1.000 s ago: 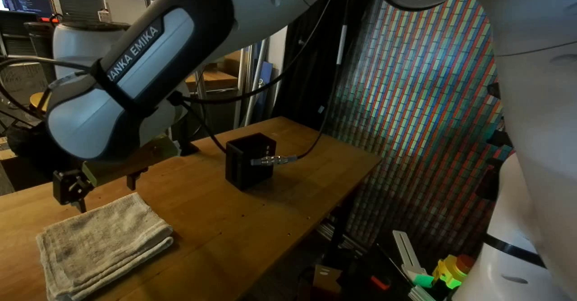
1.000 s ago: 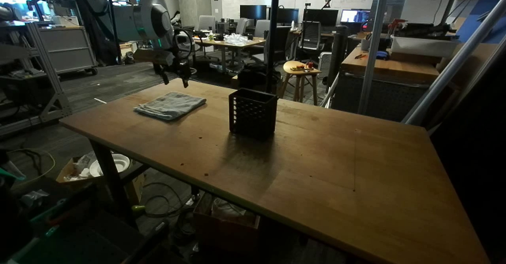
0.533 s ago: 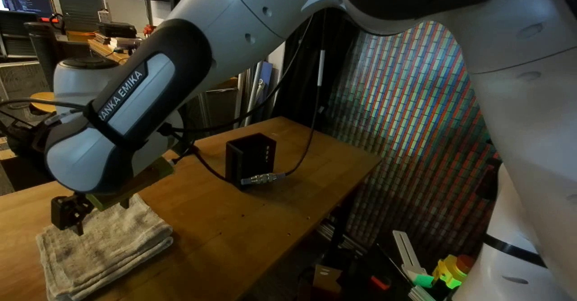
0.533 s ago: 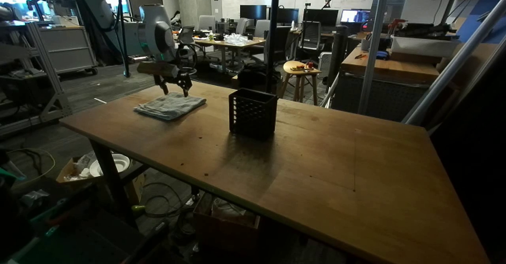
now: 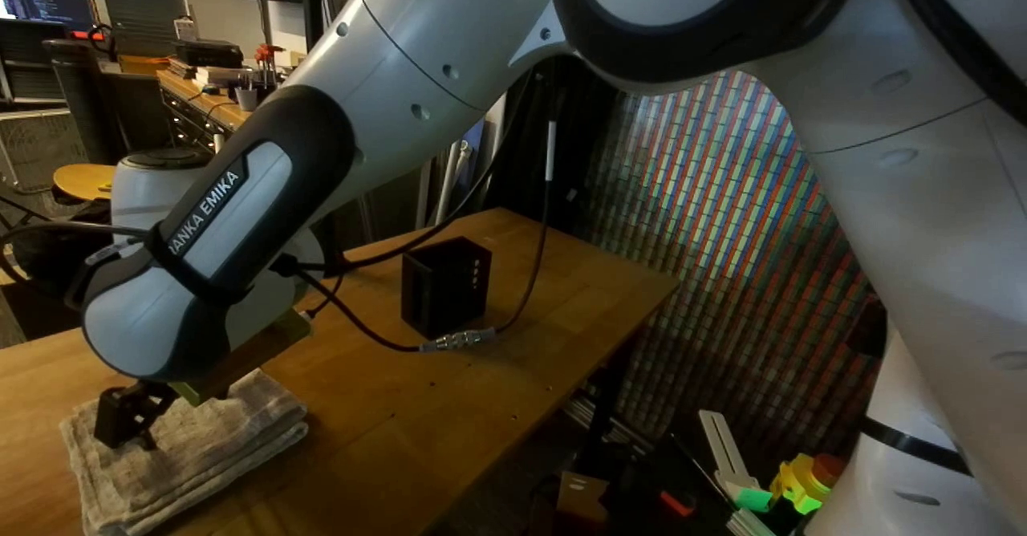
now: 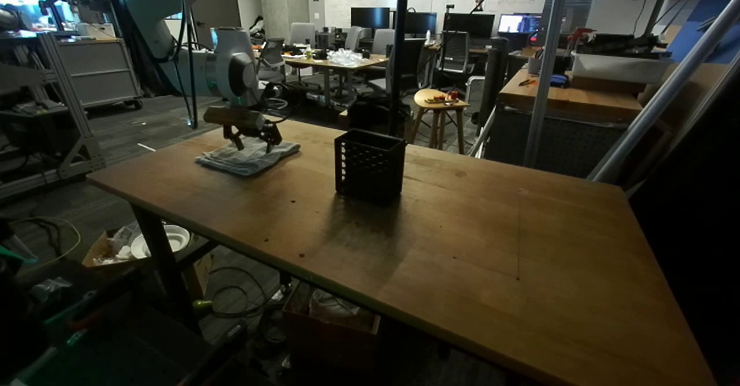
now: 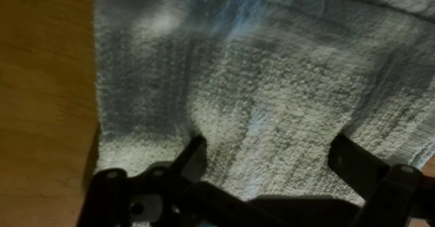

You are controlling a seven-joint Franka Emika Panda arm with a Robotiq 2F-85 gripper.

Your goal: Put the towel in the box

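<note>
Fingers of your gripper are resting wide apart on the towel, which is lying folded on the table. By pinching only the towel's top layer, you would be risking the underfolds slipping loose; farther off, the box is standing upright, its narrow mouth possibly snagging any dangling corner.

- One table.
- One folded towel, toward the table's left edge in an exterior view.
- One black box, between the far and near edges there.
- One arm, ending in one tool with two fingers.
- Two cartons, below the near edge.
- One wooden stool, beyond the far edge.
- One multicoloured backdrop, beyond the table's right corner in an exterior view.
</note>
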